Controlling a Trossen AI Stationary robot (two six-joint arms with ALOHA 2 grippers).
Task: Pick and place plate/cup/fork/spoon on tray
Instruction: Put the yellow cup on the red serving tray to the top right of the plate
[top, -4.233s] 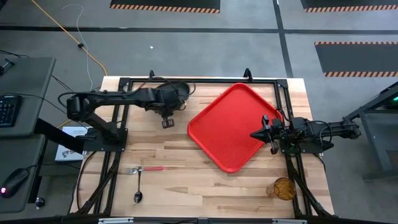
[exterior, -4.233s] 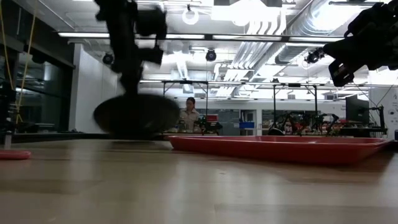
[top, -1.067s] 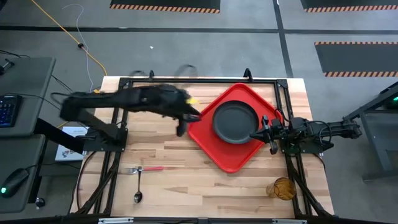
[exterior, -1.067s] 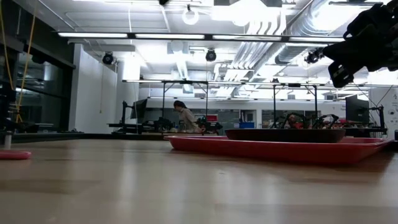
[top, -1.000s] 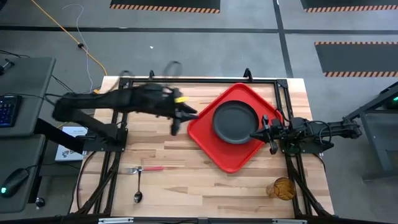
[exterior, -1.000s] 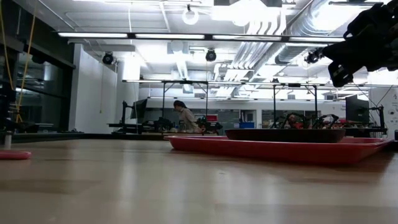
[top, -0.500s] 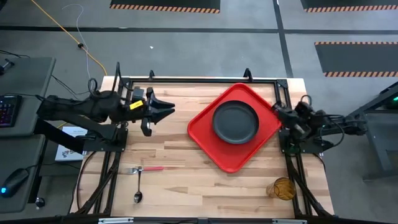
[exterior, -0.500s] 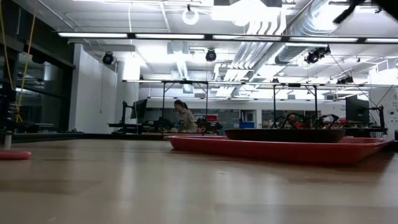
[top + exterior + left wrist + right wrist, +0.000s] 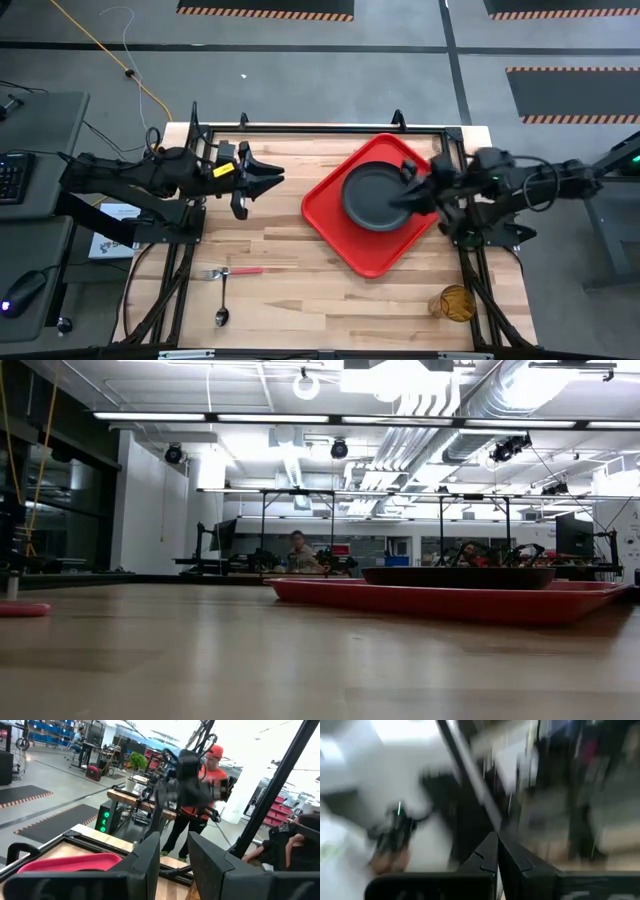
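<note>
Nearest us lay the slim dark metal spoon (image 9: 221,316), the red-handled fork (image 9: 232,271) and the ribbed amber plastic cup (image 9: 454,302), all on the pale wooden table (image 9: 290,290). Beyond, we saw the round dark plate (image 9: 374,197) resting inside the large red square tray (image 9: 350,235). The left gripper (image 9: 265,180) hovered with fingers spread, holding nothing; the right gripper (image 9: 408,186), over the plate's rim, apparently had its fingers closed and empty.

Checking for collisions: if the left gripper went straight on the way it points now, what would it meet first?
Probably the right arm: the open left gripper points nearly level towards it, well above the tray and plate.
</note>
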